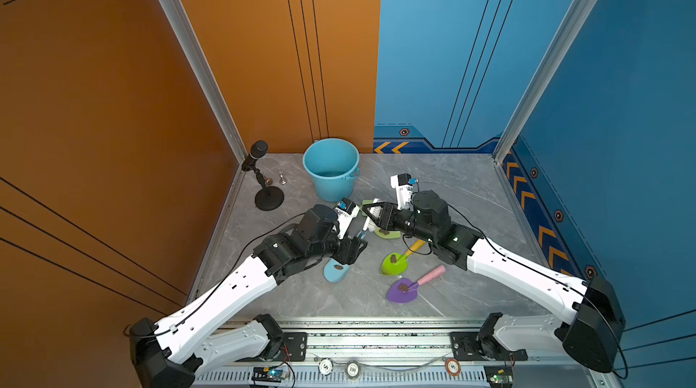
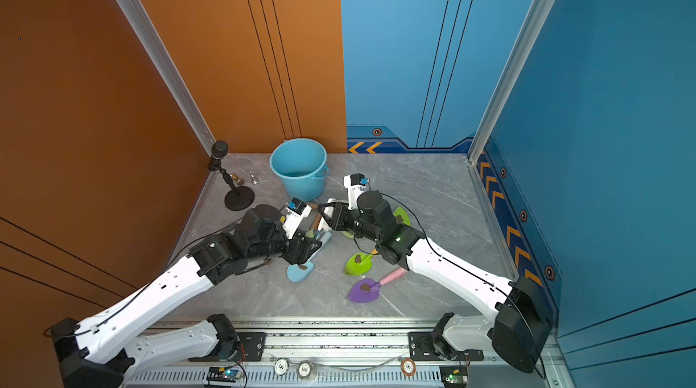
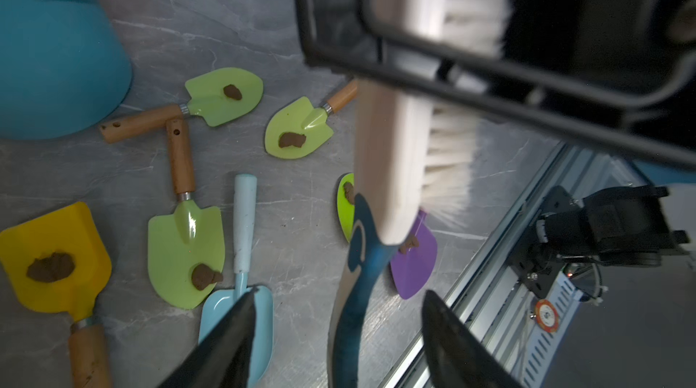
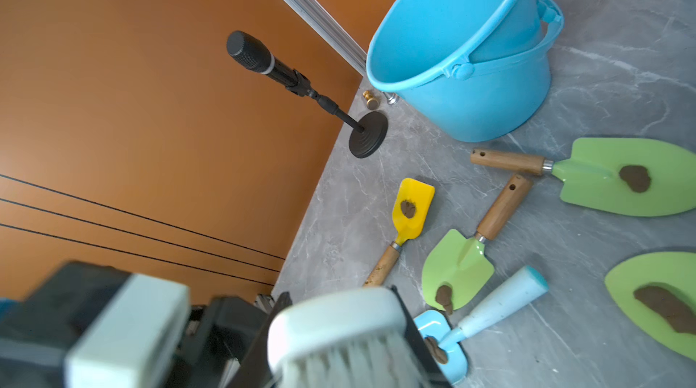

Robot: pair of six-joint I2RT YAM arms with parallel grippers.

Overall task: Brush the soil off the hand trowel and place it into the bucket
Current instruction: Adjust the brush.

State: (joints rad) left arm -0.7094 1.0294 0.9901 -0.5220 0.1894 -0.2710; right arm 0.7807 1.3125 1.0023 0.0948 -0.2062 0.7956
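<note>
Several hand trowels lie scattered on the grey counter, each blade carrying a lump of soil, near the upright light-blue bucket. Above them, the right tool clamps a white-bristled brush by its head; the left tool has its jaws apart around the handle.

Robot lab cell, aluminium frame, panelled walls

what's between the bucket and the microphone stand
A small brass knob and a small silver piece stand there, seen in both top views.
</note>
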